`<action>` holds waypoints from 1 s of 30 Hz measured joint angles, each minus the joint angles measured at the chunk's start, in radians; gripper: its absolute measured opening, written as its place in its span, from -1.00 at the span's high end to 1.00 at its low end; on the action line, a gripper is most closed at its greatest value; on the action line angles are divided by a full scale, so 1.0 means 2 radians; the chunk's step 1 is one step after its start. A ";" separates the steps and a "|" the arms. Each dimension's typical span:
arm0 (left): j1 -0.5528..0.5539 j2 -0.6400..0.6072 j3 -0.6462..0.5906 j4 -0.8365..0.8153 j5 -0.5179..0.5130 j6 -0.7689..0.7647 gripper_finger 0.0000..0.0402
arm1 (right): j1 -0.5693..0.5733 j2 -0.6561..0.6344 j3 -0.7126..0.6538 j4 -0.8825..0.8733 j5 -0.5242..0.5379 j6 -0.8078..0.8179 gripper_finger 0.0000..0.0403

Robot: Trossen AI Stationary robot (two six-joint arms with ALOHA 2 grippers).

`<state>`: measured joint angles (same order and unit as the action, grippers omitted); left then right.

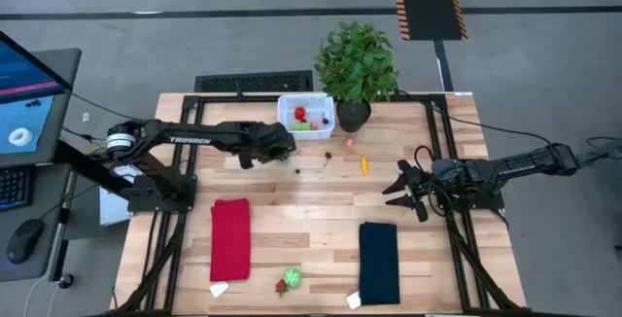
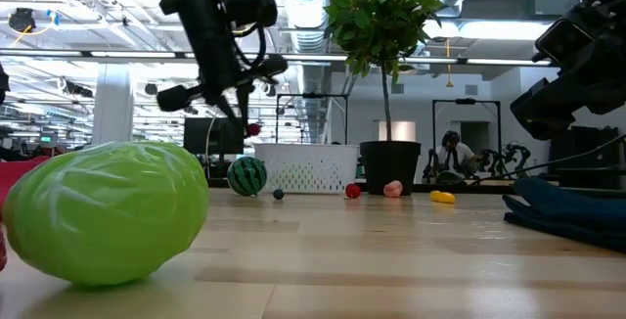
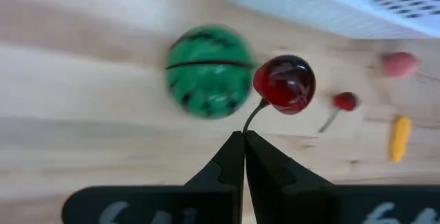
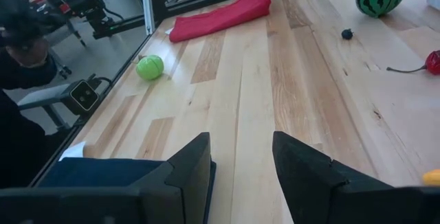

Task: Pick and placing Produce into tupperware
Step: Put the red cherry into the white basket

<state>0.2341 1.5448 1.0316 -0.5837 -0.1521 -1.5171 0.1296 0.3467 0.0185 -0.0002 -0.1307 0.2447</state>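
Note:
My left gripper (image 3: 242,150) is shut on the stem of a dark red cherry (image 3: 284,84) and hangs above the table, just short of the white mesh basket (image 1: 306,116). A striped green watermelon ball (image 3: 210,71) rests on the table below it. The basket holds red and green pieces. On the wood lie another cherry (image 1: 326,158), a pink piece (image 1: 350,143), an orange piece (image 1: 364,165) and a small dark berry (image 2: 279,195). My right gripper (image 4: 240,165) waits open at the table's right side, touching nothing. My left gripper pinches the free end of the cherry's thin stem (image 3: 249,126) between its two fingertips (image 3: 230,157). The fingers slant down from the table's left. The cherry (image 2: 254,129) hangs just past the fingertips, clear of the table and above the watermelon ball (image 2: 247,175).
A potted leafy plant (image 1: 357,64) stands right of the basket at the far edge. A red cloth (image 1: 230,239) and a navy cloth (image 1: 379,262) lie near the front. A green cabbage (image 1: 291,278) sits between them at the front edge. A person (image 2: 452,153) shows in the room behind.

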 joint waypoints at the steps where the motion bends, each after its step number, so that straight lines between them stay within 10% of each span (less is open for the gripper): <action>1: 0.002 0.000 0.006 0.000 -0.005 0.011 1.00 | 0.000 0.000 0.000 0.000 0.000 0.000 0.10; 17: 0.071 0.007 0.073 0.030 -0.044 0.122 1.00 | 0.000 0.000 0.000 0.000 0.000 0.000 0.09; 30: 0.130 0.132 0.196 -0.052 0.045 0.177 1.00 | 0.000 0.000 0.000 0.000 0.000 0.000 0.09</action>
<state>0.4948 1.8088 1.4245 -0.6867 -0.0624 -1.1634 0.1295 0.3466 0.0185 -0.0002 -0.1303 0.2447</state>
